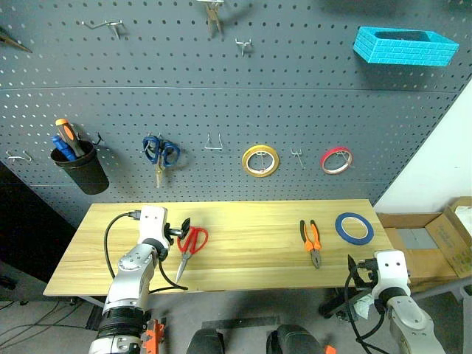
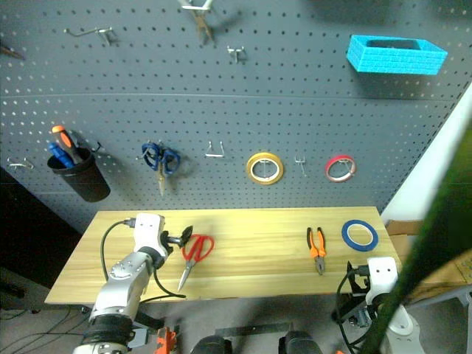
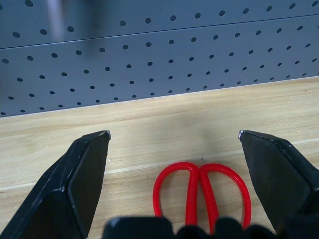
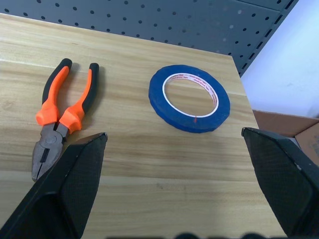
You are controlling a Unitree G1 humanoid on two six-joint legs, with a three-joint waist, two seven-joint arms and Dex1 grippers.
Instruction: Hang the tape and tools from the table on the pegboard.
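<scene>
**Left wrist view: both grippers wide, nothing held**

Left wrist view shows my left gripper [image 3: 174,137] spread wide with bare wood between the fingers [image 3: 79,179]. The red-handled scissors [image 3: 200,191] lie flat just under it, loops toward the pegboard [image 3: 159,55], with a clear strip of surface [image 3: 149,124] between them and the back edge.

From the head camera I see the left gripper [image 1: 181,231] over the left part of the surface, right at the scissors' loops [image 1: 193,243], blades pointing to the near edge. The middle of the surface is bare, so there is room to move there.

My right gripper [image 4: 174,137] is also fully apart and holds nothing. It hangs off the near right corner [image 1: 352,271]. Ahead of it lie the pliers [image 4: 62,117], jaws toward the near edge, and beside them, apart, the blue tape [image 4: 189,97] flat near the right edge. A cardboard box [image 1: 435,236] sits just past that edge.

On the pegboard I see a black cup [image 1: 81,168] with screwdrivers, blue-handled scissors [image 1: 161,153], a yellow roll [image 1: 261,161], a red-pink roll [image 1: 336,160], a blue basket [image 1: 404,46], and bare hooks [image 1: 213,143] between them.
</scene>
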